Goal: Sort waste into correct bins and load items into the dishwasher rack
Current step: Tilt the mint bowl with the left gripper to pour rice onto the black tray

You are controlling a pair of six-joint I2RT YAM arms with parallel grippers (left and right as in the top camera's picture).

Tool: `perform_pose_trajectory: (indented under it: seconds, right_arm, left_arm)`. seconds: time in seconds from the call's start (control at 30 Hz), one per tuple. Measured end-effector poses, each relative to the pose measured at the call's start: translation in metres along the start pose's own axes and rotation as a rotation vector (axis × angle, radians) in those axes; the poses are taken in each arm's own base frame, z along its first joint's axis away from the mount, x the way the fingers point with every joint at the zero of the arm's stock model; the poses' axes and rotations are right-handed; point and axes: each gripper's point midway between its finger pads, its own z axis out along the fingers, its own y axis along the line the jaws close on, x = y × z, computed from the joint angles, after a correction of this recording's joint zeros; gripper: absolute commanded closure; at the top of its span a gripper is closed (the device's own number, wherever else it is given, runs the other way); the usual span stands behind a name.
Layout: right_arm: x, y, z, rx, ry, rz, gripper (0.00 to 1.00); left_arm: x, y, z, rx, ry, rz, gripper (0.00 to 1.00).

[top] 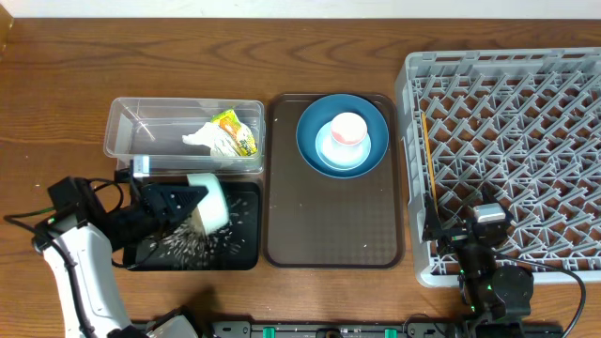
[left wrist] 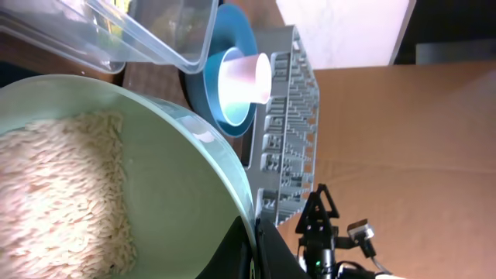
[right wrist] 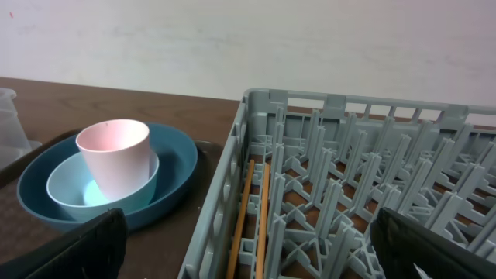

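My left gripper is shut on the rim of the pale mint-green bowl, which it holds tipped on its side over the black tray. Rice grains lie scattered in that tray. More rice clings inside the bowl, and the left gripper pinches its edge. The clear tub holds the white tissue and the yellow-green wrapper. The dark-blue plate carries the light-blue bowl and the pink cup. My right gripper hangs open over the grey rack's front-left corner.
The plate stack rests on a brown serving tray between the bins and the rack. Two wooden chopsticks lie along the rack's left wall. The right arm's base sits at the table's front edge.
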Motion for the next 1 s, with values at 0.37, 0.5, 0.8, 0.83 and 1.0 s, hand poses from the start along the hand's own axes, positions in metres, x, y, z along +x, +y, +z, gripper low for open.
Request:
perform_pose_trajectory:
  seconds: [0.37,0.5,0.8,0.83,1.0]
  right_arm:
    - [0.0,0.0,0.0,0.0,0.0,0.0,0.01]
    - [0.0,0.0,0.0,0.0,0.0,0.0,0.01]
    - [0.0,0.0,0.0,0.0,0.0,0.0,0.01]
    - [0.0,0.0,0.0,0.0,0.0,0.0,0.01]
    - [0.0,0.0,0.0,0.0,0.0,0.0,0.01]
  left_arm:
    - [-0.016,0.001,-0.015,0.059,-0.084,-0.062,0.94]
    - [-0.013,-0.003,-0.016,0.082,-0.076,-0.101,0.94]
    - [-0.01,-0.007,-0.016,0.102,-0.069,-0.131,0.94]
    - [-0.008,-0.007,-0.016,0.104,-0.065,-0.147,0.94]
    - [-0.01,-0.007,-0.016,0.105,-0.072,-0.125,0.94]
